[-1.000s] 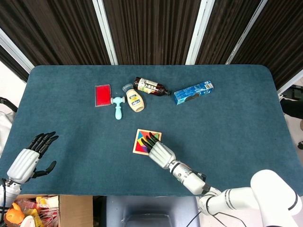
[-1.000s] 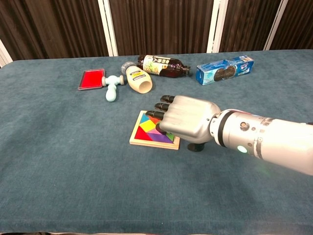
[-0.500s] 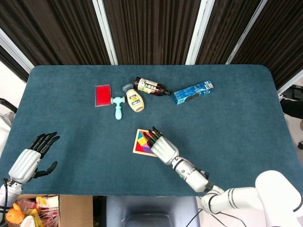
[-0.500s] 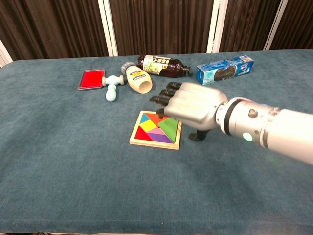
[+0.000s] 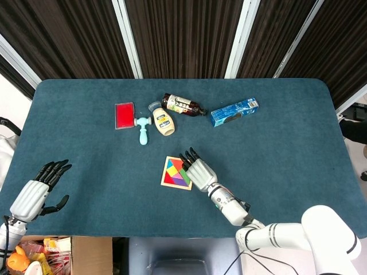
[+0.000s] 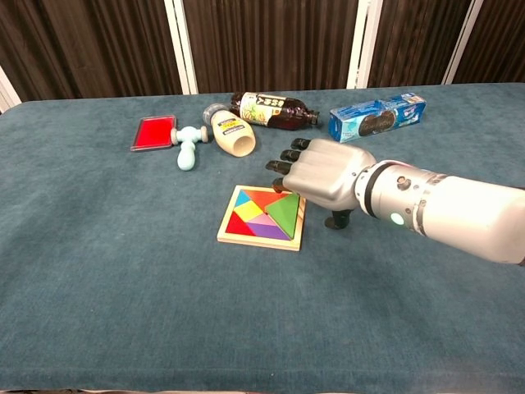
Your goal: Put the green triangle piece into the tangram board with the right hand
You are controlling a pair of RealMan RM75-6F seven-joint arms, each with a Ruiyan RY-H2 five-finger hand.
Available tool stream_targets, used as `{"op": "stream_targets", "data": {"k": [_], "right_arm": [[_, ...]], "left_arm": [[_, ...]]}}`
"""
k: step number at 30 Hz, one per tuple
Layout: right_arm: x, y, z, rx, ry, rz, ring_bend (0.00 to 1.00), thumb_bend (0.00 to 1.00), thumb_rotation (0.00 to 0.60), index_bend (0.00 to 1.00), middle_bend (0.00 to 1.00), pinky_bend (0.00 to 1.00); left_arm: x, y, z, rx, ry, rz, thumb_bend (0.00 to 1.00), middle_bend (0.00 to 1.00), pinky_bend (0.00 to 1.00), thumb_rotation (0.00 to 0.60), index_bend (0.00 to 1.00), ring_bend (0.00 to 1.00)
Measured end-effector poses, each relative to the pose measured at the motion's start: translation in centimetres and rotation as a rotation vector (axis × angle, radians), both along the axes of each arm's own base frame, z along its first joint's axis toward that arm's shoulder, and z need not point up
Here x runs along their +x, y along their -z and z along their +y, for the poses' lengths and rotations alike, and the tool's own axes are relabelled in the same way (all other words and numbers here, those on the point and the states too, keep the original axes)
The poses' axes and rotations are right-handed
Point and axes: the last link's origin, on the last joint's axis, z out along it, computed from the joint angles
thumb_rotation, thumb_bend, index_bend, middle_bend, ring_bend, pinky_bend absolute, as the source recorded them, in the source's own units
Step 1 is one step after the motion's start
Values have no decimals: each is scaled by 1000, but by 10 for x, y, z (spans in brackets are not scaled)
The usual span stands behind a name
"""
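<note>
The tangram board lies flat at the table's middle, filled with coloured pieces. The green triangle piece sits in the board's right side. My right hand hovers just right of and above the board, fingers spread, holding nothing, clear of the green triangle piece. My left hand hovers open over the table's front left corner, far from the board.
Behind the board lie a mustard bottle, a dark sauce bottle, a light blue toy hammer, a red flat case and a blue cookie pack. A cardboard box sits below the front edge.
My right hand has drawn back to the right, uncovering the green triangle piece now lying in the board. The left hand has not moved.
</note>
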Motion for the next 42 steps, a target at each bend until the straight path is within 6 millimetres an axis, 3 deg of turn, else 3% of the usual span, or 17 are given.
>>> {"op": "stream_targets", "data": {"k": [16, 21, 25, 28, 35, 42], "right_arm": [[-4, -6, 14, 9, -21, 17, 0, 408, 600, 327, 0, 0], [-3, -18, 16, -21, -15, -55, 0, 409, 600, 203, 0, 0], [-11, -40, 29, -38, 23, -176, 0, 369, 600, 37, 0, 0], [-33, -67, 48, -78, 67, -272, 0, 267, 600, 0, 0, 0], [-133, -143, 123, -275, 375, -460, 0, 188, 600, 0, 0, 0], [-183, -190, 159, -418, 526, -602, 0, 170, 600, 0, 0, 0]], "left_arm": [[1, 0, -1, -3, 6, 1, 427, 0, 0, 600, 0, 0], [1, -1, -2, 1, 11, 0, 427, 0, 0, 600, 0, 0], [1, -2, -2, 9, 14, 0, 429, 0, 0, 600, 0, 0], [2, -2, -3, 14, 20, 6, 427, 0, 0, 600, 0, 0], [4, 1, -8, 32, 37, 31, 428, 0, 0, 600, 0, 0], [8, 8, -9, 36, 44, 57, 429, 0, 0, 600, 0, 0]]}}
